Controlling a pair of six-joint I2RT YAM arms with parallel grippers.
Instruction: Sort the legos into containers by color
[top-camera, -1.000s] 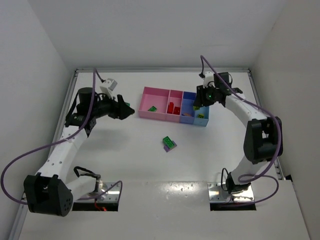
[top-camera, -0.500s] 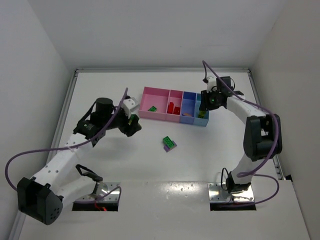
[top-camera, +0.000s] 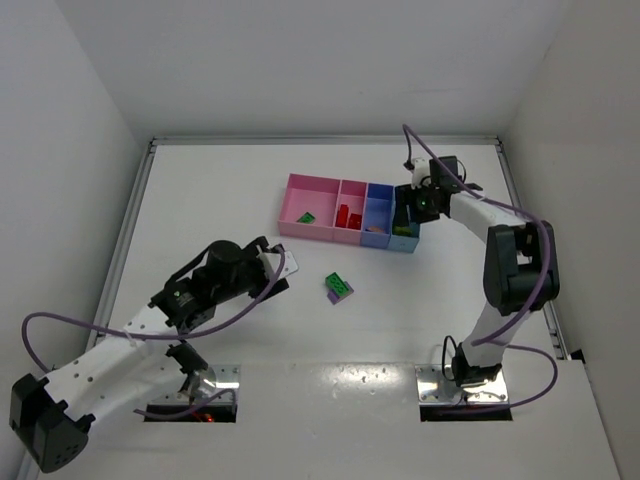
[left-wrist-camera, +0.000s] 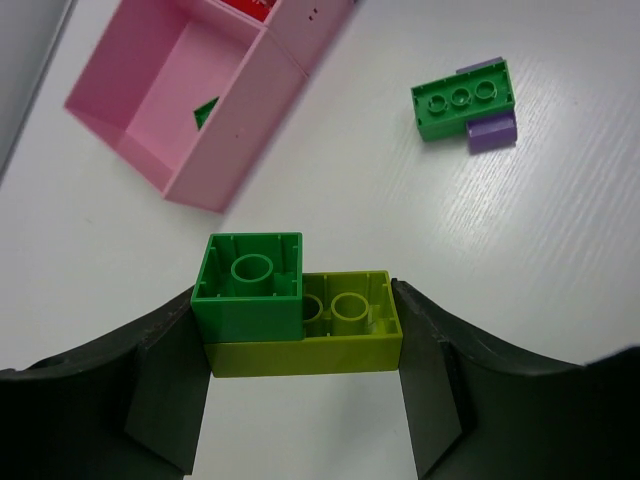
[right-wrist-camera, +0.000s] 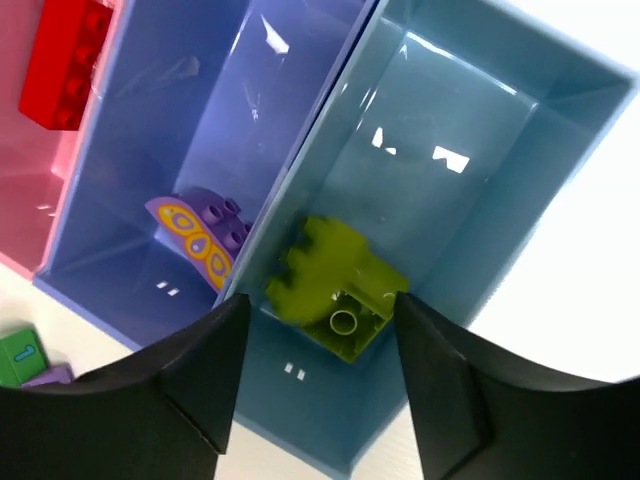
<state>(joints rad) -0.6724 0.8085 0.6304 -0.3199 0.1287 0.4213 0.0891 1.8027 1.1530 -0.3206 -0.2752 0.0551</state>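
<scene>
Since right jaws parted, brick (right-wrist-camera: 335, 290) dropped (light-blue bin (right-wrist-camera: 520, 130)).

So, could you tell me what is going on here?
Two arms are sorting legos by colour into a four-bin tray. The left gripper holds a green and yellow-green stack above the table. The right gripper hangs open over the light blue bin, where a yellow-green piece lies. A green-and-purple pair lies on the table.

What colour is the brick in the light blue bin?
The brick is yellow-green; clearest in the right wrist view.
</scene>
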